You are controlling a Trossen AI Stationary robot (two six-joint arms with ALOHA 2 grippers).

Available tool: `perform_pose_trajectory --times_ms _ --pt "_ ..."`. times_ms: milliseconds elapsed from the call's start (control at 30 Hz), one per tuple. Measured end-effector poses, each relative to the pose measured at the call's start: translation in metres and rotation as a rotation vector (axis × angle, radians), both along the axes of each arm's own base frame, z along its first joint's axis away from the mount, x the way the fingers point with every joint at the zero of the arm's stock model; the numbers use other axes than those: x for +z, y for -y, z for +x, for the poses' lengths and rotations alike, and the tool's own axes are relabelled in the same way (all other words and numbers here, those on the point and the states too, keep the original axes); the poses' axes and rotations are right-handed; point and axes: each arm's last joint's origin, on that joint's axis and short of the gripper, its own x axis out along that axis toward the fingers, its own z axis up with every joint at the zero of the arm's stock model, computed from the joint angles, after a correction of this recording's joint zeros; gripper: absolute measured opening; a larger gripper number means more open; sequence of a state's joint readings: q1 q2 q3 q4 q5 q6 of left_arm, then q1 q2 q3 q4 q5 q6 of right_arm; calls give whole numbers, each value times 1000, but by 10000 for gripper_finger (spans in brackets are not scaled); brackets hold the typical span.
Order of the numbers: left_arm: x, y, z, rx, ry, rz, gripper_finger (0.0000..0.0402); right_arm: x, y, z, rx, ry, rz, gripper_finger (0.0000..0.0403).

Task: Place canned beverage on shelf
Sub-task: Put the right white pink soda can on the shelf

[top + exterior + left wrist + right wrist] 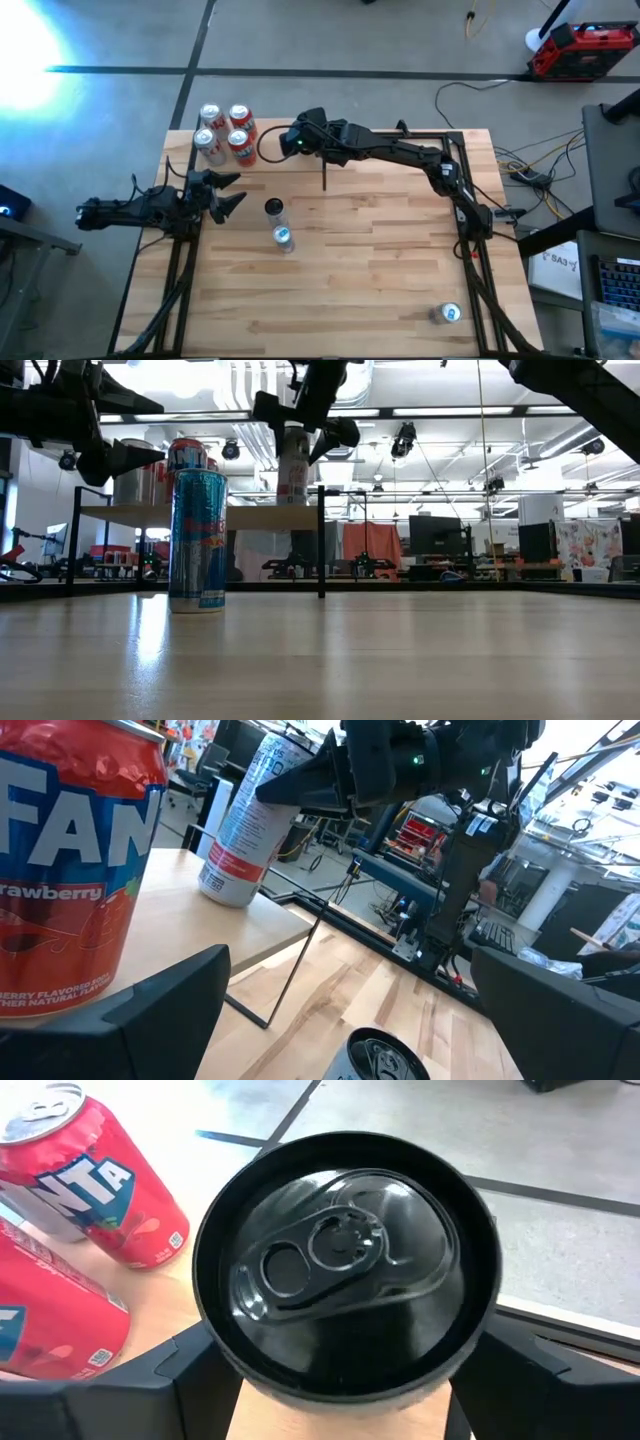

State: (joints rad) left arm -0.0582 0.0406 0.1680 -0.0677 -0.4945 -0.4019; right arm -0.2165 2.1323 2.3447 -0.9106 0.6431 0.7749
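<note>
A slim white can with a red band and a black top point(293, 465) stands upright on its base near the right end of the shelf point(250, 517), a pale board on a thin black frame at the table's far left. My right gripper point(340, 1380) is open. Its fingers stand on either side of the can's top, and in the high view the gripper point(300, 140) hides the can. My left gripper point(228, 195) waits open at the table's left edge, level, beside the shelf. My right gripper comes at the slim can's top rim point(215, 1330) slanting down from the table's right, one finger point(170, 1370) on each side. I cannot tell whether the fingers touch the can wall. The can stands upright on the shelf board.
Red Fanta cans point(241, 135) and silver cans point(208, 130) crowd the shelf's left part. On the table stand a blue can point(283, 238) and a dark-topped can point(273, 208). Another can point(447, 314) sits at the near right. The shelf's black leg point(325, 178) stands near the right arm.
</note>
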Motion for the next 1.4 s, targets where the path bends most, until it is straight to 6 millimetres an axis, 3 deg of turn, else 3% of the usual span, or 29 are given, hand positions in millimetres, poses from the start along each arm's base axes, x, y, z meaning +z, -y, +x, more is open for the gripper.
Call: perform_pose_trajectory --times_ms 500,867,1400 --pt "0 0 0 0 0 0 398 1 -2 0 0 -1 -8 378" --pt "0 0 0 0 0 0 398 -3 -6 -3 175 -151 13 382" --pt "0 0 0 0 0 0 398 -2 39 -17 430 -188 121 382"
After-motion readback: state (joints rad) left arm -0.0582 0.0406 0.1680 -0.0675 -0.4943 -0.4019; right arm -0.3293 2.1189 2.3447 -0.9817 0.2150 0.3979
